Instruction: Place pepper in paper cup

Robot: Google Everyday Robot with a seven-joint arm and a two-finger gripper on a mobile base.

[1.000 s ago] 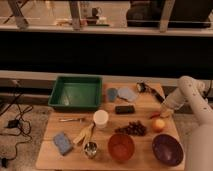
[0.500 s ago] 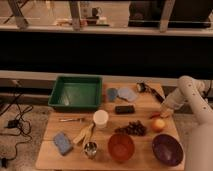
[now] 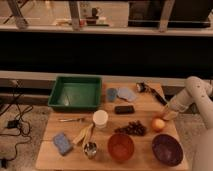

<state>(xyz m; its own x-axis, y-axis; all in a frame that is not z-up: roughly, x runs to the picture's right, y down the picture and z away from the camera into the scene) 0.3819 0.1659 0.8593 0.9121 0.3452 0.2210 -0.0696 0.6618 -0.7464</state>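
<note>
The white paper cup stands upright near the middle of the wooden table, in front of the green tray. My gripper is at the end of the white arm, low over the table's right edge, just above and right of the round orange fruit. A small reddish sliver at the gripper's tip may be the pepper; it is mostly hidden by the gripper and I cannot tell whether it is held. The cup is far to the left of the gripper.
A green tray is at the back left. Dark grapes, an orange bowl, a purple bowl, a metal cup, a banana and a blue sponge fill the front. A black block lies mid-table.
</note>
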